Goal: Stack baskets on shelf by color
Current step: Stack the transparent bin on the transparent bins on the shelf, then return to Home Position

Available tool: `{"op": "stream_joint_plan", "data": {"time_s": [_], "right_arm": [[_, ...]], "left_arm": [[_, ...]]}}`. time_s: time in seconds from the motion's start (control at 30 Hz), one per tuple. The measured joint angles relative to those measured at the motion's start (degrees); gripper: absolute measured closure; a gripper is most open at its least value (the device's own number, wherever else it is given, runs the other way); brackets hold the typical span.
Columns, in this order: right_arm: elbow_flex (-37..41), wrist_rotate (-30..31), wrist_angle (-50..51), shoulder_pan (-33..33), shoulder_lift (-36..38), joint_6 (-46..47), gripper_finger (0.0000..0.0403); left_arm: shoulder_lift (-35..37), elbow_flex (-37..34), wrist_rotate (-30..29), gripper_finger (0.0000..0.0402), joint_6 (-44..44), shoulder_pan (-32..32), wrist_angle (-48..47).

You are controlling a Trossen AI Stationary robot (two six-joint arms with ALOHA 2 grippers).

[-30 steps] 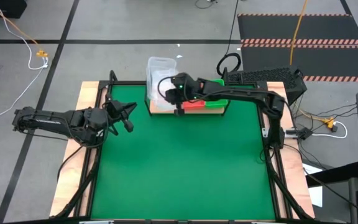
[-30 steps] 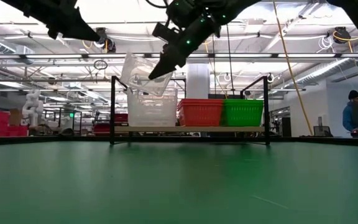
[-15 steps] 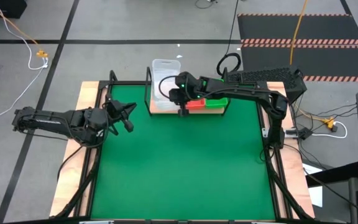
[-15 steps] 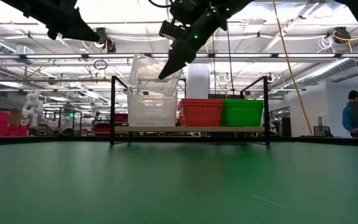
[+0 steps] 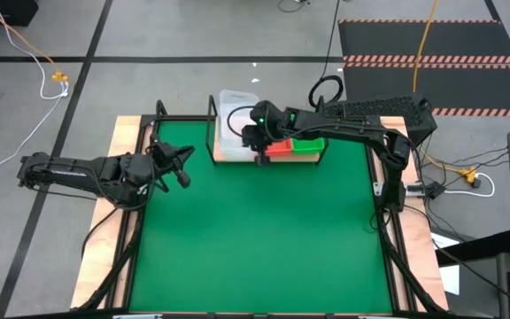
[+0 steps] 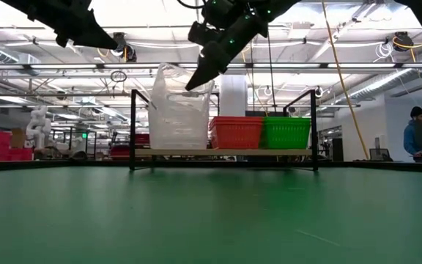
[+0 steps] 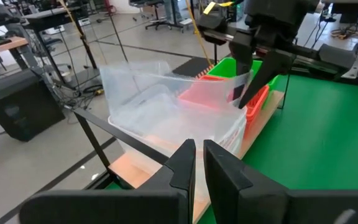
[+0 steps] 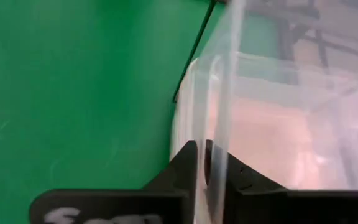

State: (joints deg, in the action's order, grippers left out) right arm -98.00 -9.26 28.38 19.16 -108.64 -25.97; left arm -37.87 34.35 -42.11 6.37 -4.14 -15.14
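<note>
Clear translucent plastic is the material in hand: the right gripper (image 6: 194, 82) has its fingers clamped on the near wall of the top clear basket (image 6: 176, 88), the wall pinched between the fingers (image 8: 194, 163) in the right wrist view. One second ago this basket hung tilted above the clear stack (image 6: 179, 126), well off level; it has since come down and now sits partly in the stack, still clearly tilted, its rim raised well above the stack on one side. Judgement: the placement is almost complete, and release is the step in hand.

Location, high view as clock face: the shelf (image 5: 237, 158) lies at the 12 o'clock edge of the green worktop (image 5: 255, 239). On it, the clear stack occupies the 9 o'clock end, the red-orange baskets (image 6: 236, 132) the middle, and the green baskets (image 6: 286, 132) the 3 o'clock end. Each colour stands in its own column, so sorting appears to be finished once this basket seats.

The left gripper (image 5: 182, 167) waits at the 9 o'clock side of the worktop, well apart from the shelf, fingers (image 7: 185, 165) close together with a narrow gap and holding nothing.

Risk, as judgement: thin flexible walls may spring when the fingers part, leaving the basket cocked.
</note>
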Motion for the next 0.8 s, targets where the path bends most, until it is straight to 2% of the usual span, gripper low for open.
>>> {"op": "stream_joint_plan", "data": {"time_s": [0.4,0.53,0.63,0.8], "right_arm": [[0.0,0.6,-3.8,0.0,0.0,0.8,0.0275],[0.0,4.5,-5.0,-0.1,0.5,1.9,0.0265],[0.0,4.7,-6.0,-0.4,2.4,2.7,0.0267],[2.1,-1.6,-7.5,-0.5,8.9,3.9,0.0273]], "left_arm": [[0.0,0.0,0.0,0.0364,0.0,0.0,-0.1],[0.0,0.0,0.0,0.0364,-0.1,0.0,-0.2],[0.0,0.0,0.0,0.0364,0.1,0.0,-1.2],[0.0,0.0,0.0,0.0364,1.7,0.0,-3.1]]}}
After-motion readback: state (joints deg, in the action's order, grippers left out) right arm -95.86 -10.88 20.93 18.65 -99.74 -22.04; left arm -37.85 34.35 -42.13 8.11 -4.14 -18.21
